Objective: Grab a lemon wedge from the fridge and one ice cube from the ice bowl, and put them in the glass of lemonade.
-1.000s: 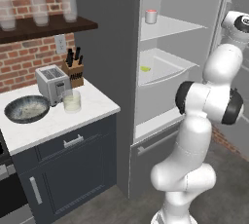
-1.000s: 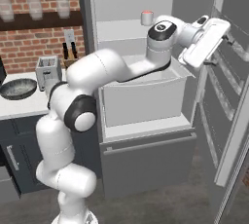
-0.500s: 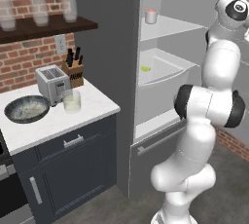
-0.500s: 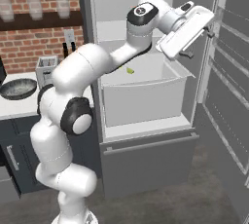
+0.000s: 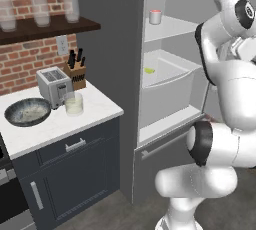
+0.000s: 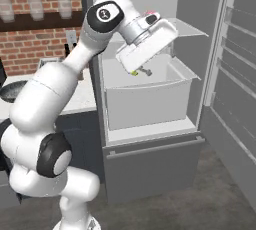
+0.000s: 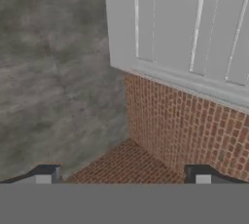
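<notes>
Inside fridge [image 5: 170, 29], lemon wedge [image 5: 149, 70] untouched

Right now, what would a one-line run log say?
fridge: open | lemon wedge: in fridge bin | hand: open, empty, in front of fridge | glass of lemonade: on counter

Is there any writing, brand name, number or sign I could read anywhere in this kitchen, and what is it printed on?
None: no readable text anywhere.
The tall dark grey fridge, the silver toaster and the small red-topped white cup carry no lettering.
The round mark on the white robot arm is too small to read.
</notes>
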